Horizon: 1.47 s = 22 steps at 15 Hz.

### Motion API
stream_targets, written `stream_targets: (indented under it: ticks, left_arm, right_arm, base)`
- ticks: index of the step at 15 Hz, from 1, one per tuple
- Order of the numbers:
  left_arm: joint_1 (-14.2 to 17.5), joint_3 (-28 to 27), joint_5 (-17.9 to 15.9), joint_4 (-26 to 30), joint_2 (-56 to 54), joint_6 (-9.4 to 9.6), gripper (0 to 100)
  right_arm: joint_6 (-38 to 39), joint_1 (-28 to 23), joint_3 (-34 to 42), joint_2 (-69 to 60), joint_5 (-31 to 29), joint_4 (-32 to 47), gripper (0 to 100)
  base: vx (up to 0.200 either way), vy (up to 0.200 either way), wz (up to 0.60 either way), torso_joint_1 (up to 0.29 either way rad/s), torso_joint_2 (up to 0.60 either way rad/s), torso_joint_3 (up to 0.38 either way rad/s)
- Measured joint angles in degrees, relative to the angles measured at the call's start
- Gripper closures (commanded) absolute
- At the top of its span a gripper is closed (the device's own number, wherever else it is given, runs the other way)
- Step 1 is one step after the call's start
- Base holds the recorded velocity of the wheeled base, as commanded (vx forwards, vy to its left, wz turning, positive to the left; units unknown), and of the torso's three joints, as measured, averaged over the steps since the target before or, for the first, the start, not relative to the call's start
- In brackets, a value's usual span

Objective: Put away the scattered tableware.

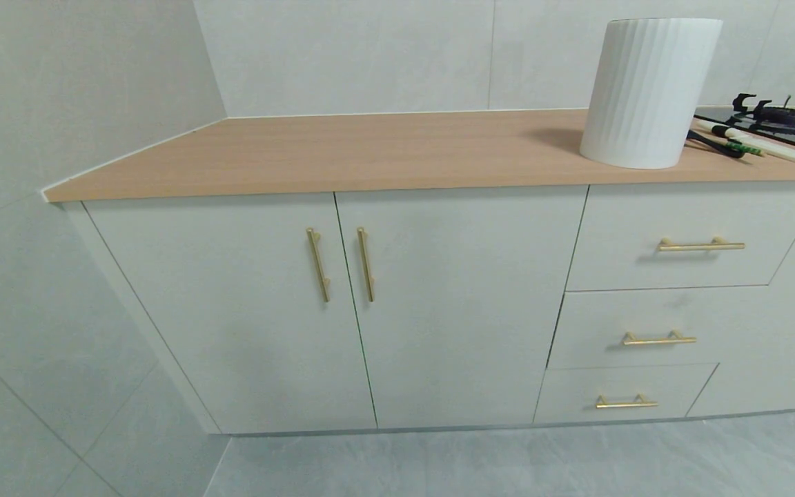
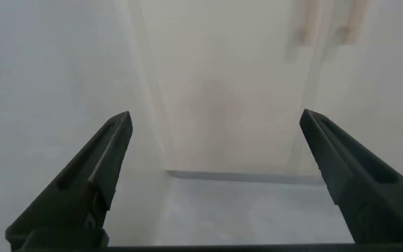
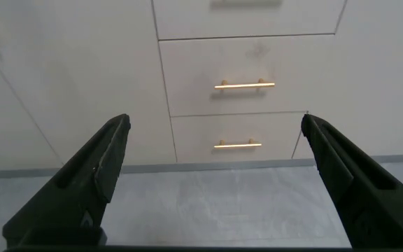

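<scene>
While the left tool point(image 2: 215, 115) and right tool point(image 3: 215, 119) gape apart, one ribbed holder point(image 1: 649, 90) stands beside two utensils point(image 1: 784, 150).

We found ourselves in a kitchen. A long light-brown wooden table point(image 1: 370, 148) ran above white cupboard doors point(image 1: 232, 324) with slim brass bar handles point(image 1: 318, 264) and three stacked white drawers point(image 1: 618, 228). A black gas hob point(image 1: 784, 116) sat at its right end, a cream-handled utensil point(image 1: 777, 148) lying beside it. Pale grey tiles point(image 1: 342, 55) covered the walls and floor.
</scene>
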Motion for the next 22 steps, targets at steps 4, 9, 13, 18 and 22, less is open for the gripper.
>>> stream_targets:
  ticks: [4,9,13,18,22]
  left_arm:
    - [0.0,0.18,-6.0,2.41,-0.02,-0.67,0]
    - [-0.02,0.18,-7.41,2.67,-0.02,0.57,0]
    - [0.0,0.18,-7.17,2.65,-0.02,-3.16,0]
    - [-0.02,0.16,-7.08,2.61,-0.05,-3.16,0]
    - [-0.02,0.16,-7.06,2.58,-0.05,-3.18,0]
  right_arm:
    - [0.05,0.0,0.11,-0.02,0.24,0.04,0]
    - [-0.04,0.0,0.11,0.0,0.3,0.09,0]
    - [-0.04,0.02,0.11,0.0,0.3,0.11,0]
    - [0.02,-0.02,0.11,0.0,0.3,0.11,0]
    - [0.02,0.02,0.11,0.0,0.3,0.11,0]
  base:
    - [0.0,0.0,0.0,0.0,0.0,0.0]
    - [0.0,0.0,0.0,0.0,0.0,0.0]
    - [0.0,0.0,0.0,0.0,0.0,0.0]
    - [0.0,0.0,0.0,0.0,0.0,0.0]
    - [0.0,-0.15,0.0,-0.001,0.0,0.001]
